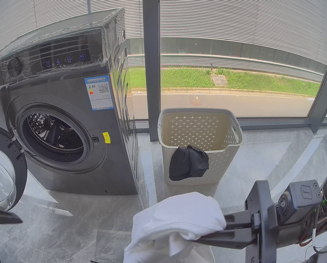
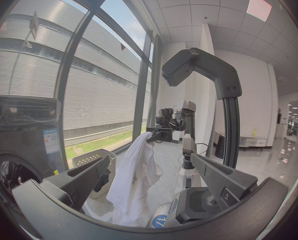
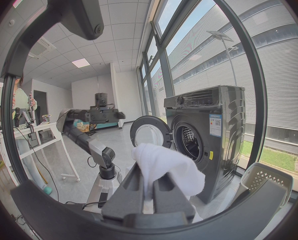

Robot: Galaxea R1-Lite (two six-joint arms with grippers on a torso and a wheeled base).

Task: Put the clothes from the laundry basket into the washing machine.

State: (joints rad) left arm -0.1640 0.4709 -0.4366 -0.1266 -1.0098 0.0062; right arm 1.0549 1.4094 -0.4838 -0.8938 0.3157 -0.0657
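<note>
The washing machine's (image 1: 112, 136) drum mouth (image 1: 55, 136), left of frame, stands unblocked, its door (image 1: 2, 168) swung aside (far left edge). Bare floor (image 1: 79, 220) lies before it. The laundry basket (image 1: 225, 161) stands centre, and a white garment (image 1: 178, 216) hangs lower centre.

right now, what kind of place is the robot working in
Probably a lab or demo room, not a home: the washing machine is in plastic wrap beside a tall glass wall, with a tiled office ceiling and a white workbench.

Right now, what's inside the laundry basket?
A black garment hangs over the front rim of the laundry basket, mostly outside. The inner walls above it are bare. The basket's bottom is hidden behind its front wall, so more clothes there cannot be ruled out.
</note>
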